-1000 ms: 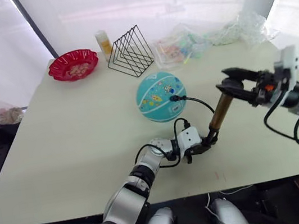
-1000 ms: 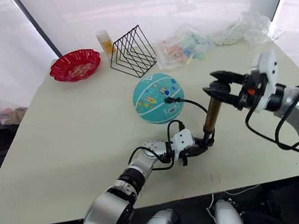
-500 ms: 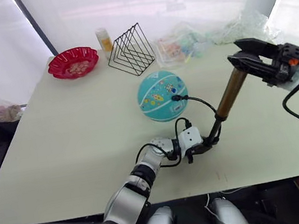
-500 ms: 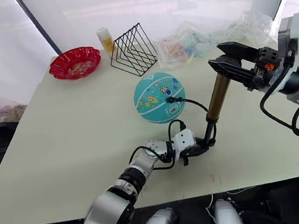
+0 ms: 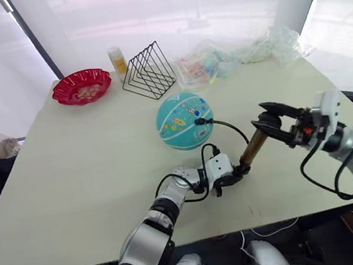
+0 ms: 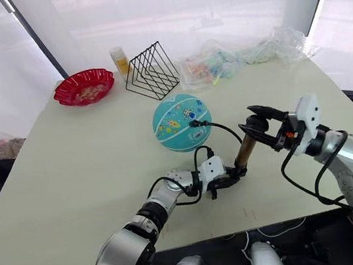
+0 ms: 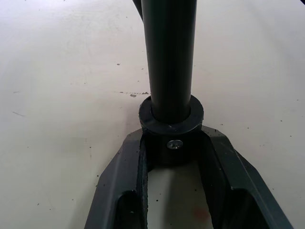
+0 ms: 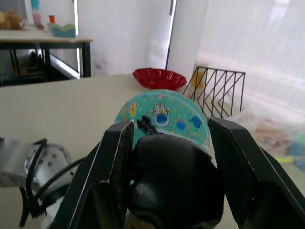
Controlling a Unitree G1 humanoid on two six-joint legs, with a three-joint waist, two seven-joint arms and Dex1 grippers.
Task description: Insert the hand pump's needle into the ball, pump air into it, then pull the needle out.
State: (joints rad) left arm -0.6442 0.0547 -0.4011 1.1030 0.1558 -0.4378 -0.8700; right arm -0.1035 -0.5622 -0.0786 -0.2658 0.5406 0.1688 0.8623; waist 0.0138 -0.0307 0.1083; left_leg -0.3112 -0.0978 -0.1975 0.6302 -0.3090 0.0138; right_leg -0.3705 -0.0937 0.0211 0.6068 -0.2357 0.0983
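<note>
Where the bench (image 5: 67,163) runs to its far left corner, a red bowl (image 5: 80,86) holding small bits, then a small bottle with an orange label (image 5: 115,59) and a black wire rack (image 5: 147,72). Further right along the far edge, clear plastic bags (image 5: 232,56) with colourful contents.

Near the bench's middle, the ball (image 5: 185,120) — teal, round, white-striped — with the needle (image 5: 198,122) stuck into its right-hand side. From the needle, the thin black hose (image 5: 226,126) arching right and down toward the hand pump (image 5: 253,146).

Toward the near edge, left gripper (image 5: 231,176) lying low on the bench, jaws pinching the pump's black base cap (image 7: 170,125) from both sides. Pump leaning up and to the right from that base.

At the right, right gripper (image 5: 275,120) with jaws closed around the black rounded handle (image 8: 167,181) at the pump's upper end — handle sitting down near the brass barrel.
</note>
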